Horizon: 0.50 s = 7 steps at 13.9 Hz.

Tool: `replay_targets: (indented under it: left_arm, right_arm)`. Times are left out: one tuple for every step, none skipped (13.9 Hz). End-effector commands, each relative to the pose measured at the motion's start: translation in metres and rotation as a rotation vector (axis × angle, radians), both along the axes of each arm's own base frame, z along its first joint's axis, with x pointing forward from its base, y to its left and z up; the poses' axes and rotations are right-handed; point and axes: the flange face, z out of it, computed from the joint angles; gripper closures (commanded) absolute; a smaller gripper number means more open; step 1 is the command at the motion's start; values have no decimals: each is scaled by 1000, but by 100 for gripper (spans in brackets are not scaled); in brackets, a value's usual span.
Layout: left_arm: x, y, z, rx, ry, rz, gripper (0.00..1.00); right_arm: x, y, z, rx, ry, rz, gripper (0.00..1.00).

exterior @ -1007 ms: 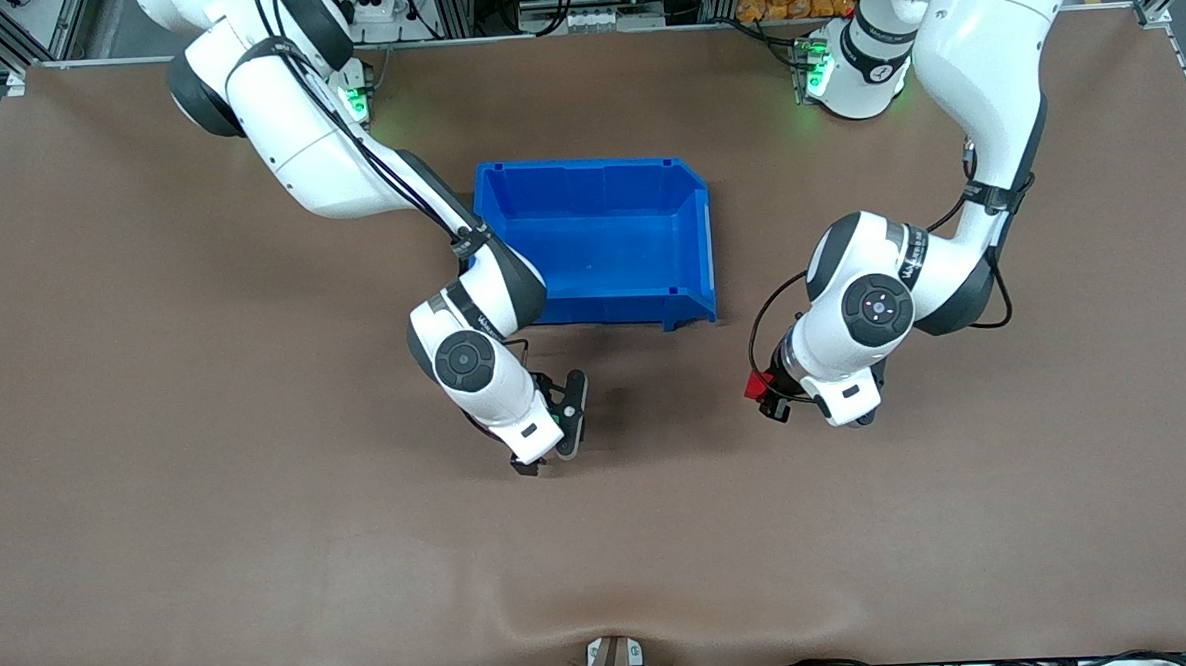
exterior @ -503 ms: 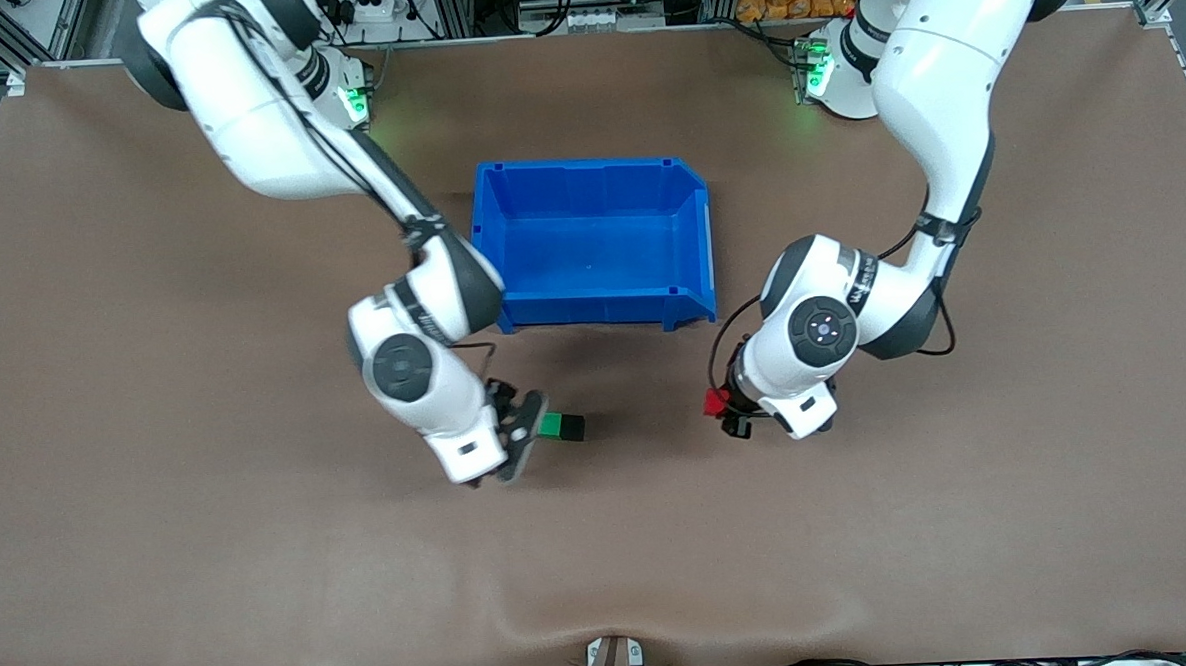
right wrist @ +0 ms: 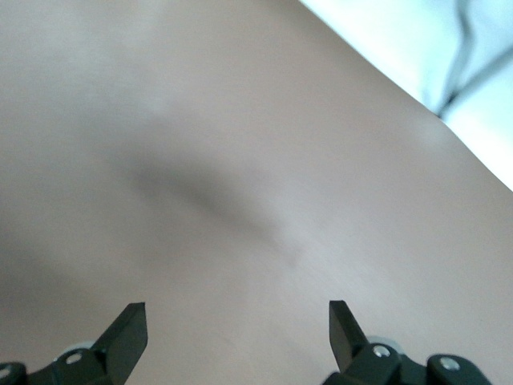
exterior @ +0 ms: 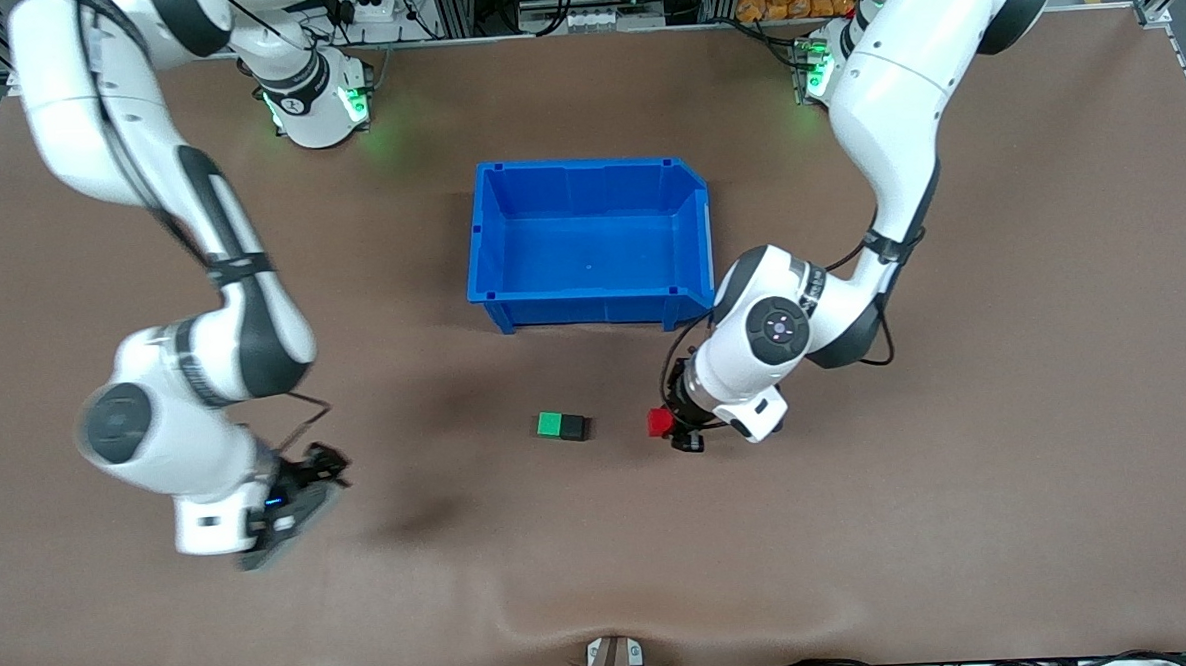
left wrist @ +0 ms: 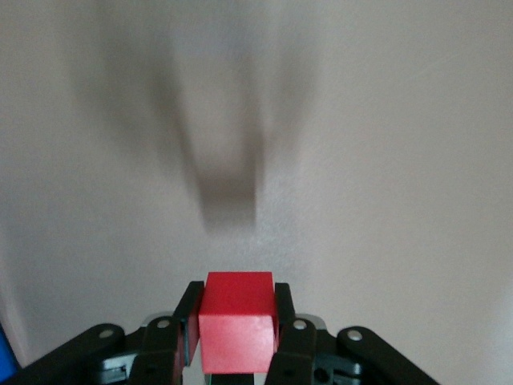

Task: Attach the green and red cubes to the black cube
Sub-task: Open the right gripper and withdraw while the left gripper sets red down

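A wide brown mat covers the bench (exterior: pixel 961 517), with aluminium framing and cables along the top edge of the frame and a blue plastic open-topped bin (exterior: pixel 589 241) sitting just above centre, empty. Just below the bin, at the middle of the frame, the small matte black cube (exterior: pixel 575 428) rests on the mat with the small green cube (exterior: pixel 551 425) pressed flush against the side that faces the right arm's end of the bench; the pair looks like one neat two-tone block, edges in line. The left gripper (exterior: pixel 679 431) hangs low beside that pair, toward the left arm's end, its jaws clenched on the small glossy red cube (left wrist: pixel 235 330), which is near the black face but still apart from it. The risk I see is a push that comes in off-centre or too high: the pair lies loose on the mat, so it could slide or twist away, or the green cube could break off. The right gripper (right wrist: pixel 237 330) is swinging quickly away to the left with jaws released over bare mat in the lower left of the frame.
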Motion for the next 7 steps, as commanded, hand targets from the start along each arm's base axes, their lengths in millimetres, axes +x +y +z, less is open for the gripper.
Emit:
replay_targets:
  left_arm:
    - [5, -11, -7, -45, 5, 68, 100]
    - [6, -14, -10, -59, -2, 98, 100]
    - [7, -16, -11, -73, -11, 119, 100]
    - [7, -20, -18, -90, -12, 138, 100]
    - [8, -28, -20, -120, -15, 151, 100]
    - [7, -36, -25, -127, -17, 143, 100]
    - [4, -43, -29, -127, -16, 135, 100]
  right_arm:
    - [-31, -29, 33, -28, 17, -148, 0]
    - [-42, -38, 42, -34, 18, -194, 0]
    - [-55, -48, 50, -40, 26, -241, 0]
    - [-71, -53, 60, -42, 32, -287, 0]
    - [-91, -57, 68, -42, 43, -335, 0]
    - [-112, -57, 79, -39, 46, -376, 0]
    - [-134, -57, 89, -39, 52, -414, 0]
